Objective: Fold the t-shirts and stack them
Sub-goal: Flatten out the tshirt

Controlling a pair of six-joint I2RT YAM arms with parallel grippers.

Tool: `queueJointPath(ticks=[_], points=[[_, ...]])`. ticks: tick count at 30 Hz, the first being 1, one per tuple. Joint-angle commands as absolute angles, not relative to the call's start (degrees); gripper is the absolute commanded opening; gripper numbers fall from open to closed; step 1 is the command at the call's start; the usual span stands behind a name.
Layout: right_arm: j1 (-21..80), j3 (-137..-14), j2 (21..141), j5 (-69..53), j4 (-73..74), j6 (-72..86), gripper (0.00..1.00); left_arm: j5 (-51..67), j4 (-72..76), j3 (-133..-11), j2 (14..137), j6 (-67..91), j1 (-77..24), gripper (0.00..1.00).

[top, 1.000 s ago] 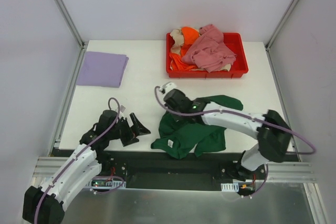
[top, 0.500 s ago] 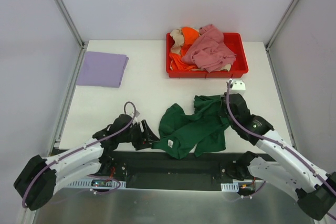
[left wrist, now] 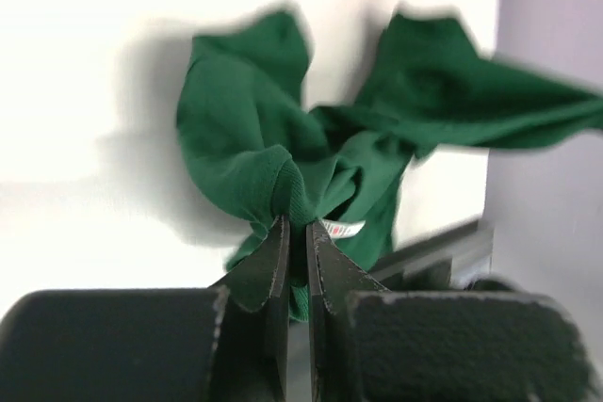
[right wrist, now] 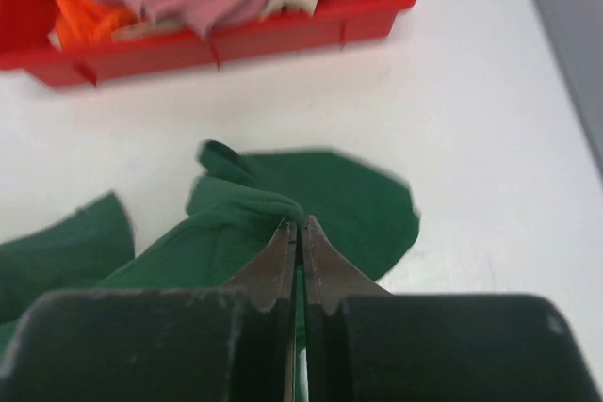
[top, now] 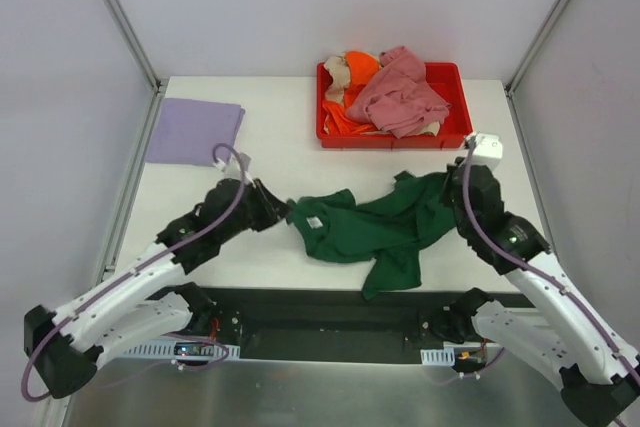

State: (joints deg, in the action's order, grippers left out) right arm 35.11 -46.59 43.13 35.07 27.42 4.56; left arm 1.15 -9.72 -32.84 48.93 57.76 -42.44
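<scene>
T-shirts were five: dark green (top: 375,227), lavender (top: 195,131), pink (top: 400,97), orange (top: 360,65), beige (top: 337,73). One red tray (top: 390,139). Two grippers (top: 285,212) (top: 452,187). One table (top: 280,142).

Bright, even light from overhead in the top view, sharp edge to edge, with only faint soft shadows under the dark green t-shirt (top: 375,227). Burns out to near white on the table (left wrist: 85,63) in the left wrist view, with smeared cloth edges and a grey shadow to the cloth's left. Softer in the right wrist view, with the red tray (right wrist: 283,40) blurred along the top.
</scene>
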Motion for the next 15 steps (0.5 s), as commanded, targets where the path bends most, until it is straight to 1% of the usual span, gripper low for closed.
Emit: queueJointPath(ticks=[1, 5, 8, 12, 15], points=[[32.6, -59.8, 42.9, 44.2, 26.7, -2.8, 0.01, -26.8, -24.7, -47.6, 41.2, 46.0, -42.4, 0.0], [31.9, -72.0, 43.4, 46.5, 27.0, -7.4, 0.01, -34.8, -27.0, -58.2, 38.1, 39.9, -42.2, 0.0], [31.9, -78.9, 41.3, 44.0, 27.0, -8.8, 0.01, -38.4, -27.1, -64.3, 34.7, 37.4, -42.3, 0.0], [31.9, -87.8, 38.5, 33.3, 27.9, -10.0, 0.01, -37.5, -26.9, -71.5, 29.3, 34.3, -42.2, 0.0], [31.7, -92.8, 37.0, 25.4, 30.8, -8.2, 0.01, -32.3, -26.0, -76.8, 26.8, 30.5, -42.3, 0.0]])
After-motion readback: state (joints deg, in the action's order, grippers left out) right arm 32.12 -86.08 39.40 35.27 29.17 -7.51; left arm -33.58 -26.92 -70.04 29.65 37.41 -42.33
